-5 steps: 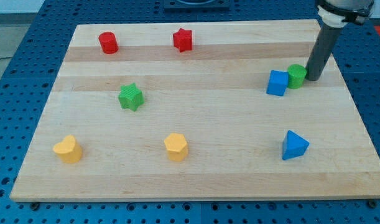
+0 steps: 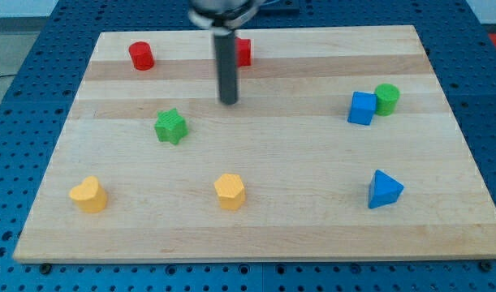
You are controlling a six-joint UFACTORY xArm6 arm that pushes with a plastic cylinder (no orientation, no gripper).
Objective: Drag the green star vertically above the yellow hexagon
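Green star (image 2: 171,126) lower left of my tip (image 2: 229,101), apart

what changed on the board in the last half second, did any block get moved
Only my tip moved: it swept from beside the green cylinder at the view's right across to the view's left, and now stands up and right of the green star, clear of it, with the rod partly hiding the red star. No block shifted; the yellow hexagon sits as before.

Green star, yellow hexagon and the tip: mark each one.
green star (image 2: 170,126), camera view, centre of its top face
yellow hexagon (image 2: 229,191), camera view, middle of the block
my tip (image 2: 229,101), camera view, the rod's very end
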